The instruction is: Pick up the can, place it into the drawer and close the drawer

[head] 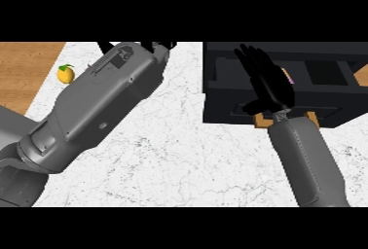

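Black right hand (267, 80), fingers straight, over the open black drawer (223, 104); no legible writing.

kitchen, white marble counter (179, 155); black drawer (237, 104), lemon (66, 74), wood floor (28, 68)

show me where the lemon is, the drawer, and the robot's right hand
lemon (66, 74): head view, on the yellow fruit's middle, at the counter's left edge.
drawer (229, 104): head view, on its black front wall.
right hand (267, 80): head view, on the hand's back, over the drawer.
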You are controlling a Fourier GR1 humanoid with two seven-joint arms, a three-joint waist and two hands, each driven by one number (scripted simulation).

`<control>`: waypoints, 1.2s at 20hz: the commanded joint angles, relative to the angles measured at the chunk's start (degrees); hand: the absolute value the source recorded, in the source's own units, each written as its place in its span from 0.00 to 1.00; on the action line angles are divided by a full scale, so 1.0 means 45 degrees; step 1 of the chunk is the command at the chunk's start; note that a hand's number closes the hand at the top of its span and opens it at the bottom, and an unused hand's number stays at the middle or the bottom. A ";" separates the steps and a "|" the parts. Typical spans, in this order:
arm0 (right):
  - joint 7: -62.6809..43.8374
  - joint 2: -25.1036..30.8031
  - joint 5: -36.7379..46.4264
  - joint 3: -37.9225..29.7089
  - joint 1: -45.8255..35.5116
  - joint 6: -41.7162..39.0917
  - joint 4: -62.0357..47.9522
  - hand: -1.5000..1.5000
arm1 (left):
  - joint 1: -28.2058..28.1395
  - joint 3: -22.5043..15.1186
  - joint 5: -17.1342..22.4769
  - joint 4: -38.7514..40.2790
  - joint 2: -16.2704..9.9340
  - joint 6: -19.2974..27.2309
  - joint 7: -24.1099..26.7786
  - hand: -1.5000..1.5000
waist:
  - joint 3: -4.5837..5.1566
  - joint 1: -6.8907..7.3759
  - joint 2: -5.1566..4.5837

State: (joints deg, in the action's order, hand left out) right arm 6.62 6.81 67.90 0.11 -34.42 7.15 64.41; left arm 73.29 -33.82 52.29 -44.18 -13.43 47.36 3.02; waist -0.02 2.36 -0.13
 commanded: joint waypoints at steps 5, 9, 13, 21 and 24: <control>0.0496 0.0235 0.1000 -0.0788 -0.1364 0.3442 -0.4597 0.00 | -0.0671 -0.0122 -0.0552 -0.1824 -0.0783 0.0621 -0.1052 0.00 | -0.0014 0.0116 -0.0056; 0.0212 -0.0022 0.1278 -0.1070 -0.2626 0.4345 -0.6259 0.00 | -0.1030 -0.0028 -0.0823 -0.1733 -0.0689 0.0262 -0.0746 0.00 | -0.0015 0.0080 -0.0166; 0.0154 0.0082 0.1341 -0.1423 -0.3695 0.4903 -0.7383 0.00 | -0.1674 0.0286 -0.0868 -0.2771 -0.1561 0.0219 -0.1152 0.00 | -0.0009 0.0160 -0.0128; 0.0329 0.0543 0.1506 -0.2142 -0.5038 0.6877 -0.9652 0.00 | -0.1503 0.0112 -0.1219 -0.3837 -0.2094 0.0456 -0.2079 0.00 | -0.0030 0.0550 -0.0260; 0.0328 0.0956 0.1448 -0.2422 -0.5742 0.6989 -1.0302 0.00 | -0.1720 0.0267 -0.1321 -0.3756 -0.2356 -0.0065 -0.1897 0.00 | -0.0026 0.0578 -0.0380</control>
State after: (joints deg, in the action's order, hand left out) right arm 8.84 10.33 73.92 -9.71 -57.06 36.40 22.77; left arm 65.69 -32.76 47.14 -60.66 -23.42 47.97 -5.27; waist 0.17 4.57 -0.96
